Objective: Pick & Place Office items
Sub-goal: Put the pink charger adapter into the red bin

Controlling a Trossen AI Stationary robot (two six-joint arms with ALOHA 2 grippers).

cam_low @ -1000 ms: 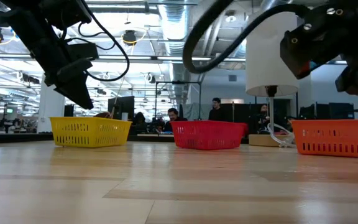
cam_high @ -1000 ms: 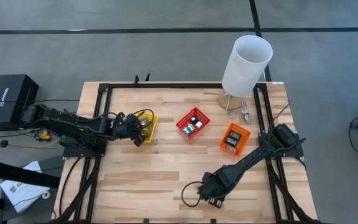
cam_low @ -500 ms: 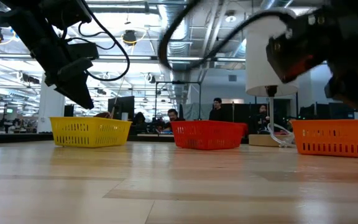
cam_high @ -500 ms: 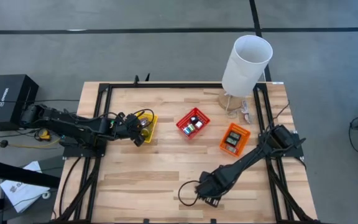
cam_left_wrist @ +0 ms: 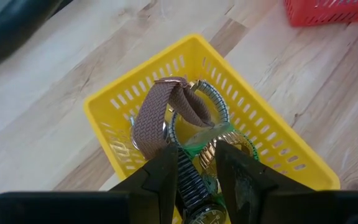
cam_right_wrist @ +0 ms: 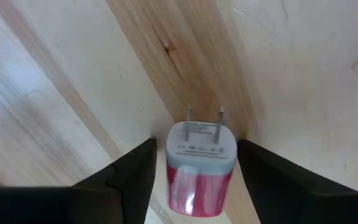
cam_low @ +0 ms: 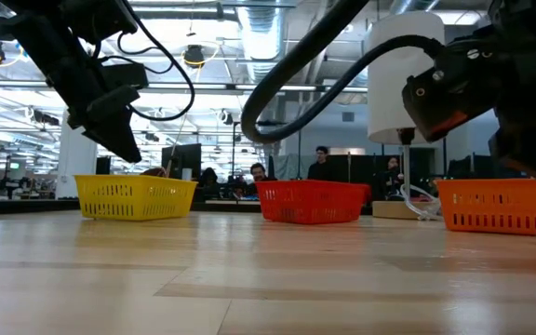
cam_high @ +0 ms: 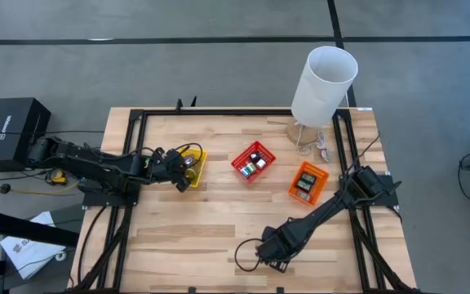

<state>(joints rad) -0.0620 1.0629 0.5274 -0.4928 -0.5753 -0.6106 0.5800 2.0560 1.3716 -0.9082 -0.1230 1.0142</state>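
My right gripper (cam_high: pixel 264 249) hangs over the table's near middle, open around a red wall charger (cam_right_wrist: pixel 201 171) with a grey face and two prongs. My left gripper (cam_high: pixel 184 175) hovers over the yellow mesh basket (cam_high: pixel 194 163) and its narrow gap is empty. Watches lie in that basket, one with a brown woven band (cam_left_wrist: pixel 157 115), others with metal bands (cam_left_wrist: pixel 213 102). Small green and black items sit in the red basket (cam_high: pixel 253 161). My right gripper has the charger's red body (cam_right_wrist: pixel 197 186) between its two open fingers, one on each side. The pronged grey face (cam_right_wrist: pixel 202 144) points level along the table top. The charger rests on the wood. My left gripper has nothing between its two fingers, coming from above at a slant.
An orange basket (cam_high: pixel 308 182) with dark items stands right of the red one. A tall white cylinder (cam_high: pixel 323 84) on a wooden foot stands at the far right. Black rails (cam_high: pixel 129 163) run along both table sides. Bare wood lies between the baskets and the near edge.
My right gripper has moved toward the table's left along the near side, coming down around the charger and staying open.
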